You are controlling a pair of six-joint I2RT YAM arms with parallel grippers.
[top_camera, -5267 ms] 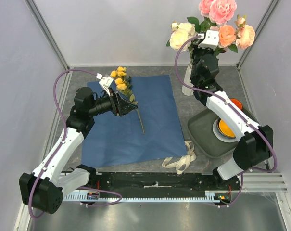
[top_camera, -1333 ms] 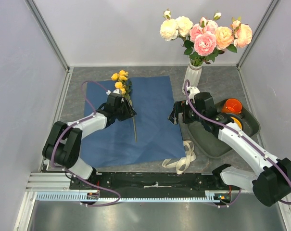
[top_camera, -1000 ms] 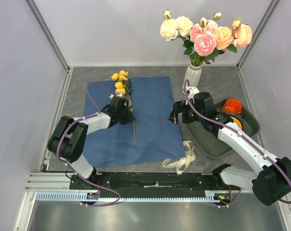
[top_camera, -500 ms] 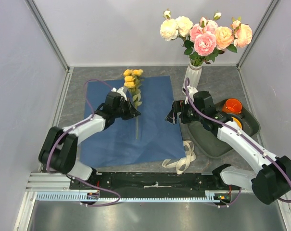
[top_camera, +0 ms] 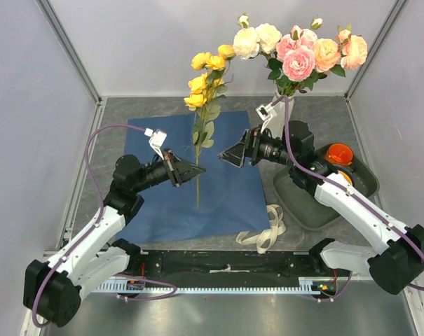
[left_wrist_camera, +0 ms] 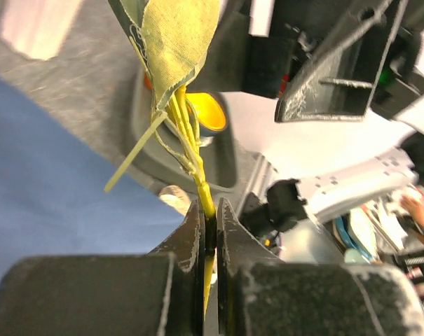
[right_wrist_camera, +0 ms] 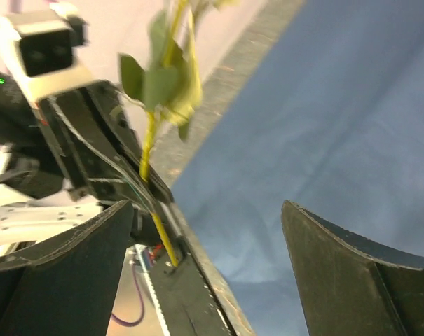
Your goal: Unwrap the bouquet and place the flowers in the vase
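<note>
Lifting done: we saw left gripper (top_camera: 193, 170) snap shut on the yellow rose stem (top_camera: 201, 133) and raise it off the blue paper (top_camera: 229, 196); a sec ago it lay flat there. Stem stood upright, heads level w/ the roses (top_camera: 296, 52) in the vase (top_camera: 277, 115) at back right. Right gripper (top_camera: 233, 154) was wide open, empty, facing the stem; prob handover nxt.

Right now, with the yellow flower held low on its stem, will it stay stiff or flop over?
Probably fairly stiff: the yellow flower stands nearly upright above the left gripper, which is shut low on it. It looks top-heavy, with its blooms far above the grip, so it may sway when moved. It is likely light, since a narrow pinch carries it.
</note>
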